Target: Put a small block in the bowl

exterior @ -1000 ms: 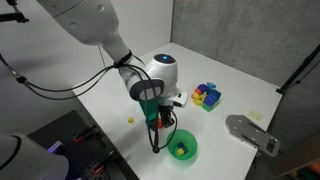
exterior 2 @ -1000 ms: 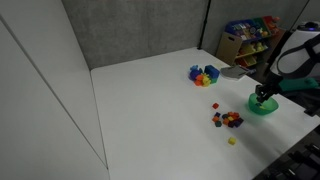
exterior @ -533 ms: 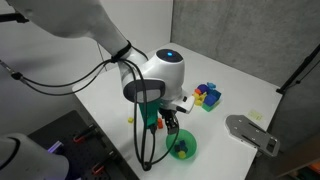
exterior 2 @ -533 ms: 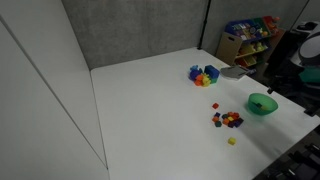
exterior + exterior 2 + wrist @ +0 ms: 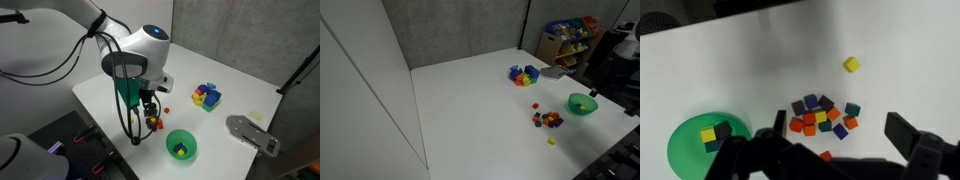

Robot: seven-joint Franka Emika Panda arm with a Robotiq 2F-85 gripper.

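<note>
Many small coloured cubes (image 5: pixel 820 115) lie in a heap on the white table top (image 5: pixel 900 50), just beside the round bright green plastic bowl (image 5: pixel 682 158). A single yellow cube (image 5: pixel 851 64) sits apart from the heap, and one red cube (image 5: pixel 825 156) lies near the black robot gripper (image 5: pixel 840 138). The gripper hangs over the heap with its fingers (image 5: pixel 902 132) spread wide and nothing held between them.

In an exterior view the gripper (image 5: pixel 150 112) hangs beside the bowl (image 5: pixel 188 138) and hides part of the heap. That view also shows a flat grey metal plate (image 5: pixel 250 132) near the table edge and a pile of bigger bright toy bricks (image 5: pixel 207 96) farther back. In an exterior view the bowl (image 5: pixel 576 108) sits close to the table's edge, and a shelf of colourful toys (image 5: pixel 570 38) stands behind the table.

Only the wrist view looks straight down into the bowl. A small yellow block (image 5: pixel 708 133) lies inside it, with something dark blue touching it. The bowl is shallow, smooth and much wider than any cube.
</note>
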